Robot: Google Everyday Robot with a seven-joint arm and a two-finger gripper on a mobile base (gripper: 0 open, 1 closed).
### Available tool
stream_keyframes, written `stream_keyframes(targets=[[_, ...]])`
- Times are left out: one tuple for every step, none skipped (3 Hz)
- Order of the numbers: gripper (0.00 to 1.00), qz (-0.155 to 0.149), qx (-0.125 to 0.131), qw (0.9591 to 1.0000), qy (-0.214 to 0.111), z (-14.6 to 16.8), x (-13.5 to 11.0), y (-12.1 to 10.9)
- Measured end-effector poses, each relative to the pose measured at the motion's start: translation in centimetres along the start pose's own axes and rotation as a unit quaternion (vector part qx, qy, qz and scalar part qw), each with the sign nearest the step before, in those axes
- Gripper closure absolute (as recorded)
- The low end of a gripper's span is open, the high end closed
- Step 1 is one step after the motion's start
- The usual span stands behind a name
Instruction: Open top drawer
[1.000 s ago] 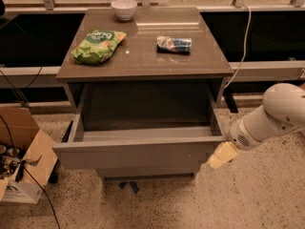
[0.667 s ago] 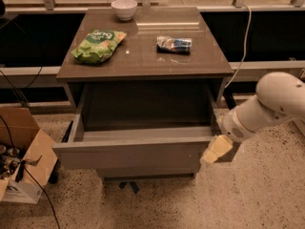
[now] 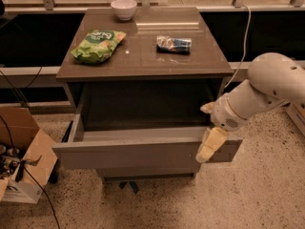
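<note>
Over the last 1 second my gripper (image 3: 209, 138) has slid toward 9 o'clock, onto the 3 o'clock end of the top drawer (image 3: 133, 152) front. The drawer itself has not moved. The gripper is spread, not pinching. The drawer stands pulled well out toward 6 o'clock, with a plain grey-brown front and a dark box. I judge the opening essentially done.

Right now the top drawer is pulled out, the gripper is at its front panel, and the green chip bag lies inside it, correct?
No. The camera view shows the green chip bag on the cabinet top. The top drawer is pulled out, the gripper at its front panel.
</note>
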State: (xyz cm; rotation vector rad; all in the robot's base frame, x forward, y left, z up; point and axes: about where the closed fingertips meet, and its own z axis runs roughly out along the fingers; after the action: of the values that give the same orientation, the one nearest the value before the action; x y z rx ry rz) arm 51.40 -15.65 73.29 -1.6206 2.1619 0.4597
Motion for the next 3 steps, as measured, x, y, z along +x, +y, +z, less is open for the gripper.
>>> stream_keyframes(targets=[[0.00,0.010,-0.041,0.9991,0.008,1.2,1.4,0.8],[0.00,0.032,-0.076,0.9963,0.023,3.0,3.7,1.2],[0.03,0.086,-0.104,0.9894,0.055,3.9,8.0,1.9]])
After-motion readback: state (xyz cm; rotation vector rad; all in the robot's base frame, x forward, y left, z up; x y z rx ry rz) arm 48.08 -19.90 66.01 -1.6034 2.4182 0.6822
